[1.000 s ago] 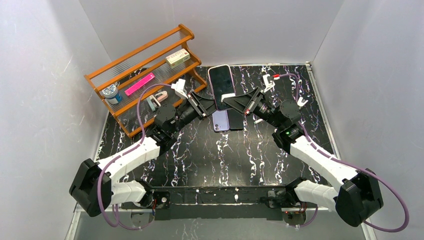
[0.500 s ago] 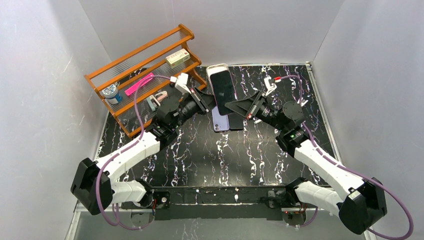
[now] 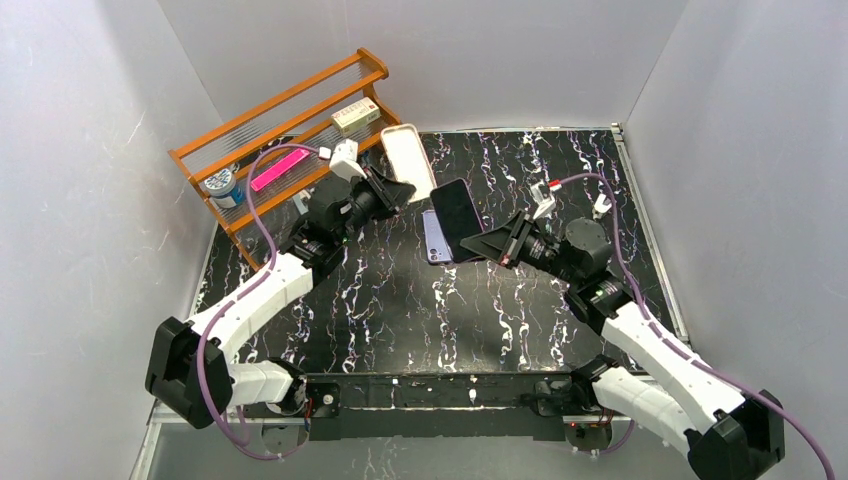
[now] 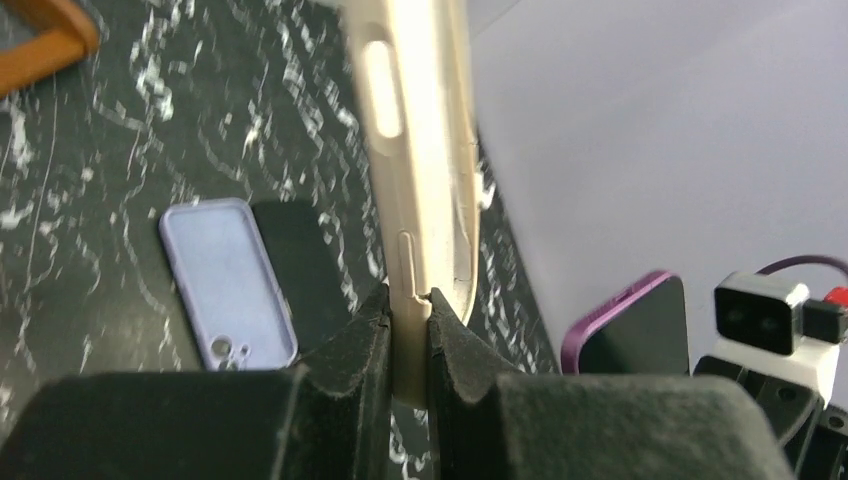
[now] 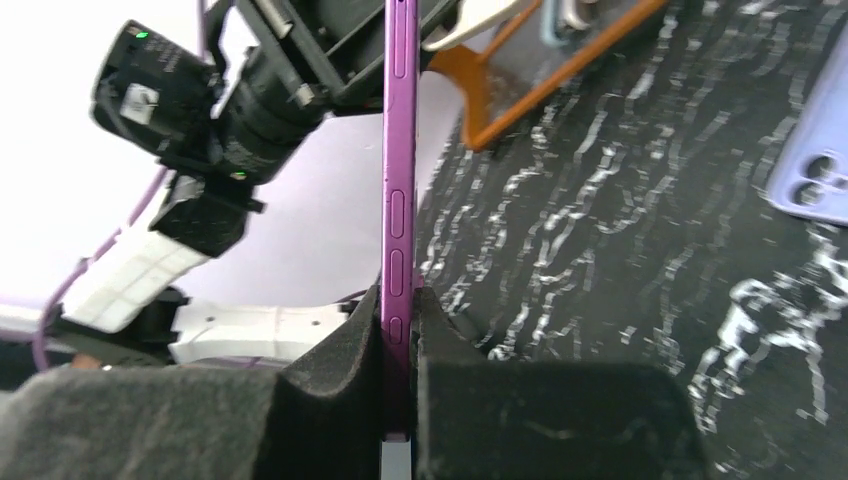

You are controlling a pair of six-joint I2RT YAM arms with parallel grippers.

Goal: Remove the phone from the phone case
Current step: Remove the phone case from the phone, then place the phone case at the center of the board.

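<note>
Two pieces, well apart: the phone (image 3: 457,218) is out of the case (image 3: 408,160), so the task looks about done. The left gripper (image 3: 390,188) is clamped on the near end of the empty cream case, held up at far left, just beside the rack (image 3: 280,120). The right gripper (image 3: 478,244) is clamped on the near end of the purple phone, dark screen up, over mid table (image 3: 400,310). The case lies far-left of the phone. Both long axes run roughly near to far, far ends tilted to the left. Likely next is setting each piece down. A lilac case (image 3: 436,240) and a dark slab beside it lie flat just below the phone, so the right arm would need to set down clear of them. The top view gives the gap and the broad faces. The wrist views give only edges: the left wrist shows the case (image 4: 420,150) edge-on with its button cutouts and the left gripper (image 4: 410,310) pinching its thin wall. It also shows the phone (image 4: 630,325) low right, plus the lilac case (image 4: 230,285) and the dark slab (image 4: 300,270) side by side on the table. The right wrist shows the phone (image 5: 398,180) edge-on with side buttons, pads of the right gripper (image 5: 398,320) on both faces, rack (image 5: 540,80) behind.
</note>
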